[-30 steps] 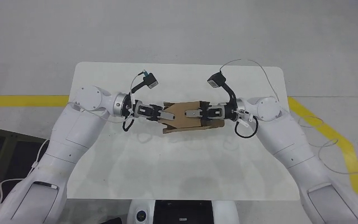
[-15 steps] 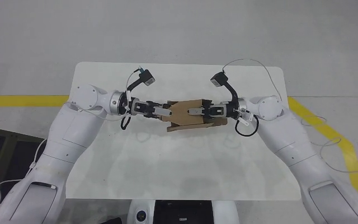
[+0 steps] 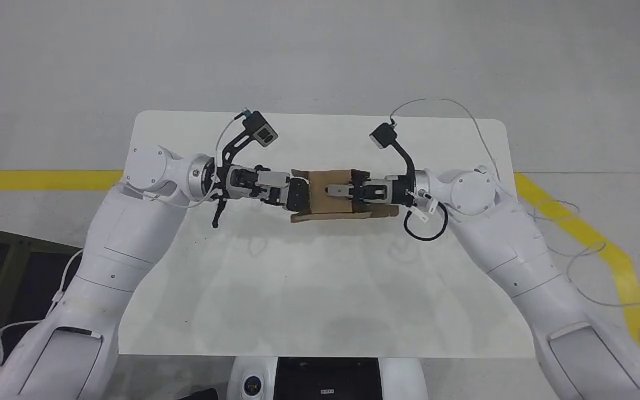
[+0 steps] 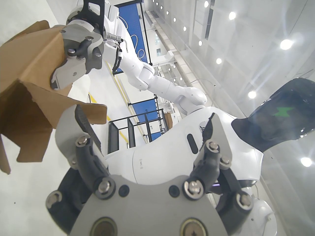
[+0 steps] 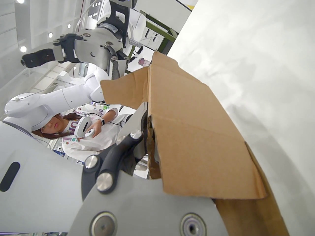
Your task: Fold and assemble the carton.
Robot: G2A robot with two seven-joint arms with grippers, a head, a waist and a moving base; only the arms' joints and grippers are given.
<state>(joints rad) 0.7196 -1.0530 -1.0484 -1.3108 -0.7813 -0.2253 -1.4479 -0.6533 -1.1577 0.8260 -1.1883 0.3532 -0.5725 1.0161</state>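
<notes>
Top view: a brown carton (image 3: 315,203) stretches between the two arms over the middle of the table (image 3: 200,290), a little nearer the table's far edge than the edge by the robot.
Carton: partly folded, its long side running along the table's width. The end toward the table's left side is open and shows the hollow inside, with loose flaps standing out around it. The underside is clear of the table.
Right gripper (image 3: 340,190): over the table's middle, reaching in from the table's right side. It is clamped on a wall of the carton: one finger (image 4: 61,77) lies flat on the outer face and the other is hidden behind the cardboard.
Left gripper (image 3: 287,192): just left of the table's middle, at the carton's open end. It is spread wide and grips nothing. One finger (image 4: 82,121) sits just beside a loose flap, and the other (image 4: 212,133) stands well apart from the cardboard.
Table: white with rounded corners, bare surface showing on the near side below both arms.
</notes>
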